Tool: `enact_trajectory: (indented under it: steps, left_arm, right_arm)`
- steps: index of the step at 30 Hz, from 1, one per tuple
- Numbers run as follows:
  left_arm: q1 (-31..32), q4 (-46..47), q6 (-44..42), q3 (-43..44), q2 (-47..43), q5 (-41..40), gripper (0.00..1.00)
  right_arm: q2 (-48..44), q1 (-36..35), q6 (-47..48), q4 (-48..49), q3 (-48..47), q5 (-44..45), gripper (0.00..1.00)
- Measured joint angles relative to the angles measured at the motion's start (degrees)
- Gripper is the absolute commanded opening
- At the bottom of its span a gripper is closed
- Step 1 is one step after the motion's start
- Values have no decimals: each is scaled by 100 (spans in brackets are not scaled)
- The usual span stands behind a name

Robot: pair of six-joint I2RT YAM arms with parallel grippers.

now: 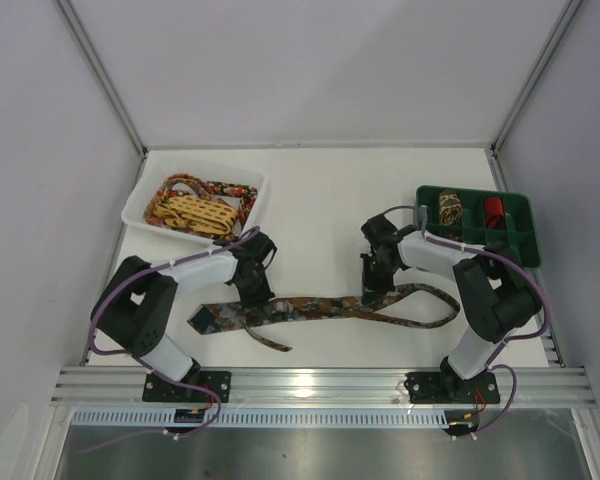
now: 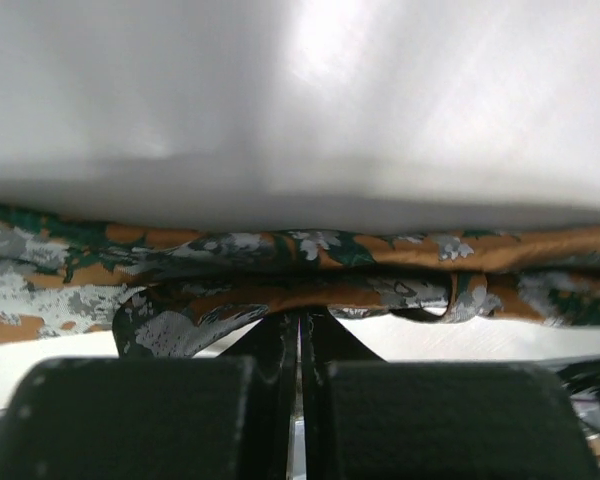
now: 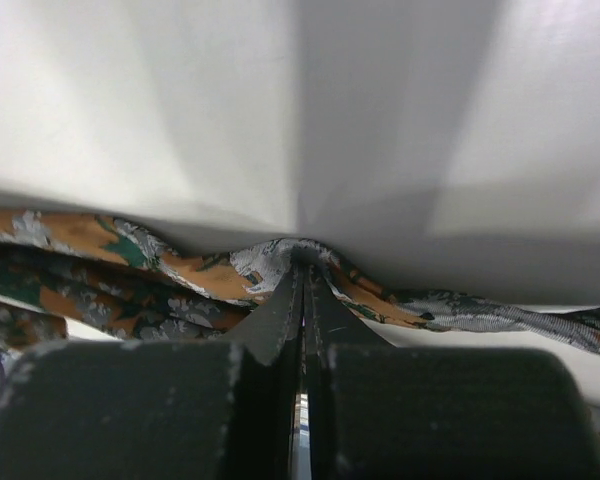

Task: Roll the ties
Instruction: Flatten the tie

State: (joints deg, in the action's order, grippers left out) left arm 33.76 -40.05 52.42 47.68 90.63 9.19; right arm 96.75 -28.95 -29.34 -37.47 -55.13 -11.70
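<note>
A dark brown and orange mottled tie [image 1: 330,308] lies folded along the near part of the white table, its wide end at the left. My left gripper [image 1: 257,295] is shut on the tie near its left part; the left wrist view shows the fabric [image 2: 280,275] pinched at the tips of my left gripper [image 2: 300,318]. My right gripper [image 1: 372,290] is shut on the same tie near its middle; the right wrist view shows the fabric [image 3: 180,275] bunched up over my right gripper [image 3: 305,262]. The tie's narrow part loops to the right [image 1: 435,305].
A white tray [image 1: 140,203] at the back left holds a yellow lattice tie [image 1: 202,212] and a red-floral tie [image 1: 225,189]. A green compartment tray [image 1: 518,240] at the back right holds a rolled mottled coil [image 1: 450,208] and a rolled red coil [image 1: 493,211].
</note>
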Motion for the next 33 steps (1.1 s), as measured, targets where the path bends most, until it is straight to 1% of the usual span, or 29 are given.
enact_trajectory:
  steps: [2, 5, 8, 10, 11, 13, 14, 15, 16, 18, 19, 20, 22, 25, 28, 30, 32, 33]
  left_arm:
    - [-304, -168, -120, 59, 24, -61, 1]
    - [-557, -450, -369, 262, 107, -361, 0]
    - [-654, -706, -645, 597, 118, -612, 1]
    - [-656, -848, -761, 835, 52, -638, 1]
    - [-649, -927, -791, 914, -33, -667, 13]
    - [-647, -1069, -807, 988, -319, -765, 27]
    - [-647, -1154, -780, 992, -522, -820, 45]
    - [-647, -1259, -774, 992, -739, -879, 51]
    - [-647, -1370, -702, 992, -944, -925, 57]
    - [-656, -1591, -584, 992, -1287, -1025, 63]
    - [-656, -1683, -538, 992, -1390, -1075, 69]
    - [-656, -1805, -485, 990, -1491, -1143, 71]
    - [-658, -2063, -352, 979, -1591, -1351, 72]
    - [-658, -2382, -118, 881, -1609, -1674, 71]
    - [-664, -2411, 24, 555, -1606, -1814, 66]
    - [-669, -2411, 122, 291, -1615, -1803, 66]
    - [-669, -2341, 208, -2, -1641, -1759, 62]
    - [-669, -2297, 254, -184, -1674, -1738, 58]
  right_arm:
    - [7, -240, -184, 111, 13, -114, 0]
    - [22, -468, -304, 164, 11, -195, 0]
    - [101, -485, -251, 55, -114, -142, 0]
    - [240, -415, -138, -70, -328, -52, 4]
    - [306, -385, -63, -105, -442, -9, 6]
    - [354, -339, 63, -168, -629, 52, 14]
    - [354, -319, 116, -197, -710, 63, 18]
    - [348, -315, 160, -216, -787, 63, 29]
    - [343, -317, 197, -219, -841, 42, 33]
    - [293, -337, 280, -221, -905, 0, 40]
    - [240, -350, 304, -229, -907, -28, 41]
    - [175, -356, 321, -260, -907, -48, 41]
    - [-4, -361, 350, -321, -907, -90, 42]
    - [-254, -361, 358, -387, -907, -142, 42]
    - [-570, -367, 372, -428, -907, -203, 43]
    - [-741, -367, 372, -424, -894, -243, 43]
    - [-898, -365, 367, -417, -833, -269, 42]
    - [-968, -365, 363, -400, -774, -280, 43]
